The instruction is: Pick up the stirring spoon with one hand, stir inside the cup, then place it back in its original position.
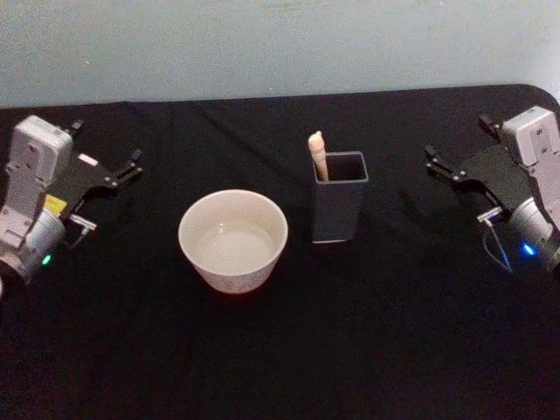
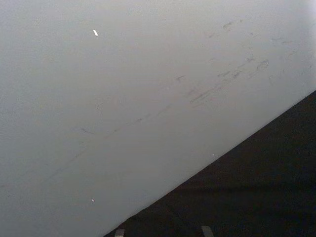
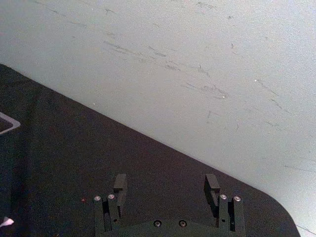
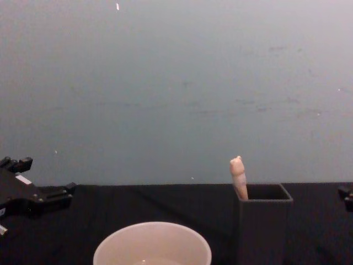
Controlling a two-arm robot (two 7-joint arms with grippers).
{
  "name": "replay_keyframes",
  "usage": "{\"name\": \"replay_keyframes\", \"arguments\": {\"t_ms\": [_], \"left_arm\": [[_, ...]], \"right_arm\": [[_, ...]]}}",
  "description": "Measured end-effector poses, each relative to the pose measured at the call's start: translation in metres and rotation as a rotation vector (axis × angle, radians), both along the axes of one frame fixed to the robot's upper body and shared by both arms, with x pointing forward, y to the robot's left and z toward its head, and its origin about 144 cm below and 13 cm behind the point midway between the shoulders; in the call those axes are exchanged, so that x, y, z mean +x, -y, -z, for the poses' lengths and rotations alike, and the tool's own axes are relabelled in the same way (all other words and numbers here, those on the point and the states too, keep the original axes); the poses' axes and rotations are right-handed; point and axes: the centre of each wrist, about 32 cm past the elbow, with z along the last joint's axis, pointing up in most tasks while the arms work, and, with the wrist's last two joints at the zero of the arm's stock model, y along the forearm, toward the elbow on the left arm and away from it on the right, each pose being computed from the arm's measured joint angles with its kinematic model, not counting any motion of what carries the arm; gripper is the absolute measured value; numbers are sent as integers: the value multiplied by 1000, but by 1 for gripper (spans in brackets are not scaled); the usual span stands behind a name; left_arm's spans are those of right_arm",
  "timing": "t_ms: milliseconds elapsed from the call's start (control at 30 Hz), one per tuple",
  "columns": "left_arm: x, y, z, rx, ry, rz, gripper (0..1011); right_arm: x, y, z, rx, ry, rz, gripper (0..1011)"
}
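The stirring spoon stands handle-up in the dark grey holder, just right of the cup — knob exposed for grasping — while the left gripper and right gripper sit at opposite sides of the table, fingers spread apart, holding nothing.

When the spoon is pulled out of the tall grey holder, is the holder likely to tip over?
Possibly. The holder is tall and narrow, so a sideways pull could tip it. The stirring spoon leans against one corner, so it may drag on the rim; lifting straight up seems safer. The holder looks rigid and probably light.
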Motion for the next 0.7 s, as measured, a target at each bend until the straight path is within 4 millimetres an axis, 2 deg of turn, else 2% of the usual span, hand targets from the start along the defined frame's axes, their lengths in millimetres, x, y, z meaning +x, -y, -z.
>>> {"name": "replay_keyframes", "arguments": {"t_ms": [700], "left_arm": [[0,0,0,0,0,0,1001]], "right_arm": [[0,0,0,0,0,0,1000]]}}
